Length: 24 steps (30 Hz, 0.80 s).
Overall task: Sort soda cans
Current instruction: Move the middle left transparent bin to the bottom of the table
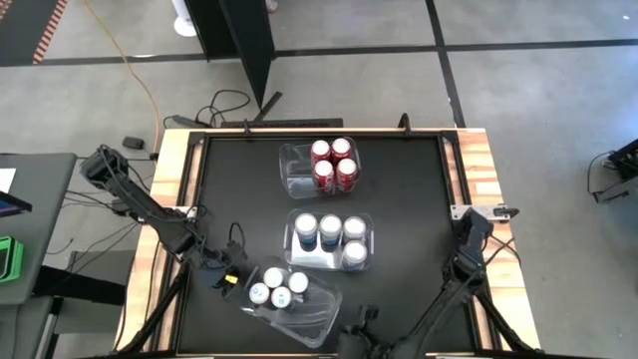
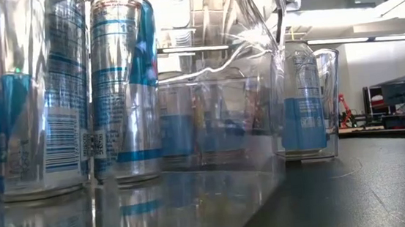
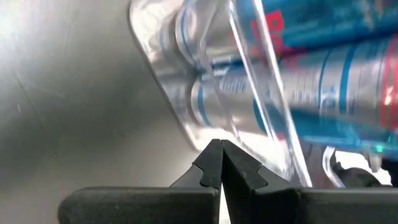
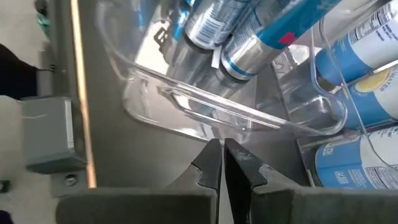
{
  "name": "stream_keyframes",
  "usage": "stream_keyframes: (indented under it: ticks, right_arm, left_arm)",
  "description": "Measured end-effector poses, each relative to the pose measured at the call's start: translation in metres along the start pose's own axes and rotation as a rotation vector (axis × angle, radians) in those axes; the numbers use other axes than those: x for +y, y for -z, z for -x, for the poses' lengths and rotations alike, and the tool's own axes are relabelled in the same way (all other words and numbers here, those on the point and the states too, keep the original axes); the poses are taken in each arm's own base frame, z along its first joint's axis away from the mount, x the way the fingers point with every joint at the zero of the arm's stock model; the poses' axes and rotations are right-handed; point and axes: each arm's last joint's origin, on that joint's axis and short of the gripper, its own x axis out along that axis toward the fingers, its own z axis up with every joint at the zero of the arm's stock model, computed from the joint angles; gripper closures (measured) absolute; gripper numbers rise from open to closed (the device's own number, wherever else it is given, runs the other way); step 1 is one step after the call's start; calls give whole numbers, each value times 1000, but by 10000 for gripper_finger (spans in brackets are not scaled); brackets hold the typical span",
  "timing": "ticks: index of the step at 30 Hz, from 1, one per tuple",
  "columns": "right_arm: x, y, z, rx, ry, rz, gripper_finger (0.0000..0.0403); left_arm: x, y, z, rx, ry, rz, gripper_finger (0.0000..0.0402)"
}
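Observation:
Four light blue/silver soda cans point(image 1: 281, 289) stand in a clear bin point(image 1: 314, 311) that sits skewed at the table's near edge; they also show in the low view point(image 2: 123, 84). Four cans point(image 1: 334, 235) stand in the middle bin point(image 1: 291, 249). Four red cans point(image 1: 334, 165) stand in the far bin point(image 1: 294, 165). My left gripper point(image 1: 239, 277) point(image 3: 221, 149) is shut at the near bin's left corner. My right gripper point(image 1: 351, 329) point(image 4: 222, 149) is shut at the bin's near right side. My left gripper's shut fingertips point(image 3: 211, 155) stand right at the near bin's rounded corner wall point(image 3: 205, 127), coming level from the table's left; I cannot tell whether they touch it. My right gripper's shut fingertips point(image 4: 214, 155) stand just short of the bin's rim point(image 4: 205, 109); I cannot tell whether they touch it.
The black tabletop has a raised wooden border point(image 1: 174, 199) on its left and right sides. Bare black table lies left and right of the three bins. A grey box point(image 4: 46, 134) sits past the table edge in the right wrist view.

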Motion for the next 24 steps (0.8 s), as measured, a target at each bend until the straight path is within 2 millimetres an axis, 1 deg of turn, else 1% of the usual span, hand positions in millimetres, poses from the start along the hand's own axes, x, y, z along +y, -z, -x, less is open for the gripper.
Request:
stream_keyframes:
  ticks: [5,8,11,15,18,24]
  right_arm:
    - [5,2,9,-1,-39,-4,365]
    - [7,0,9,-11,-57,-23,365]
    - [7,-6,5,-27,-75,-37,366]
    - [3,-11,-1,-25,-67,-38,384]
    - [4,-10,0,-25,-68,-36,397]
    - [5,-10,1,-18,-87,-42,396]
  left_arm:
    - [-2,10,1,55,12,6,402]
    - [-3,16,3,78,22,1,402]
    - [-5,20,3,84,34,-10,401]
    - [-5,20,4,39,30,-31,401]
    - [-7,19,3,22,45,-56,401]
    - [-10,18,3,0,84,-78,401]
